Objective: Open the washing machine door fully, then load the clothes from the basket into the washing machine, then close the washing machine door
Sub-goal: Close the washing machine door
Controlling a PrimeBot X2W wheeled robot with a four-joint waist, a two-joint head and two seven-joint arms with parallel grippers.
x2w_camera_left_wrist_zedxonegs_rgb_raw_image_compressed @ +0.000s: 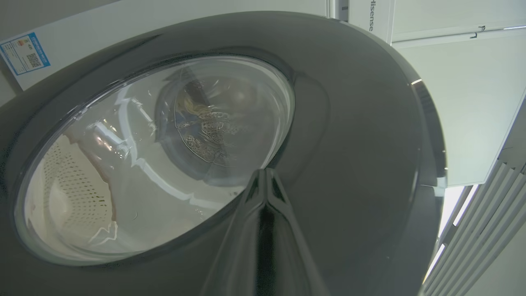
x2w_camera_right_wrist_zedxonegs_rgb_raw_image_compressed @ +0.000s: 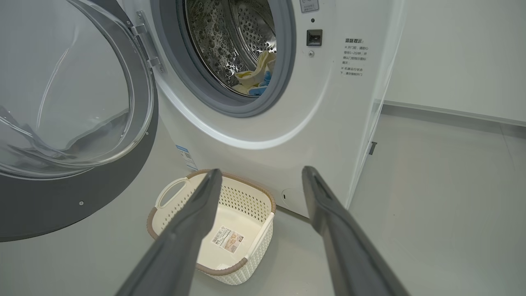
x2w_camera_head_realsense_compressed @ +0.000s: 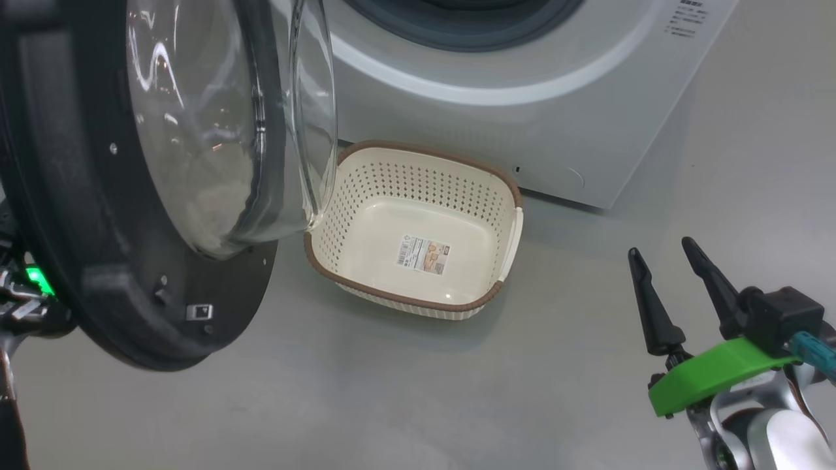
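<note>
Open washing machine door [x2w_camera_head_realsense_compressed: 163, 170], glossy black rim, clear glass bowl; left fingers [x2w_camera_left_wrist_zedxonegs_rgb_raw_image_compressed: 246, 255] pressed together, right fingers [x2w_camera_head_realsense_compressed: 653, 307] spread.

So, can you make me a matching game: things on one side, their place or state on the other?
Things: 1 basket; 2 clothes; 3 washing machine door; 4 right hand.
States: A in the drum; B swung open; C empty, on the floor; D open, holding nothing.
Pairs: 1-C, 2-A, 3-B, 4-D.
</note>
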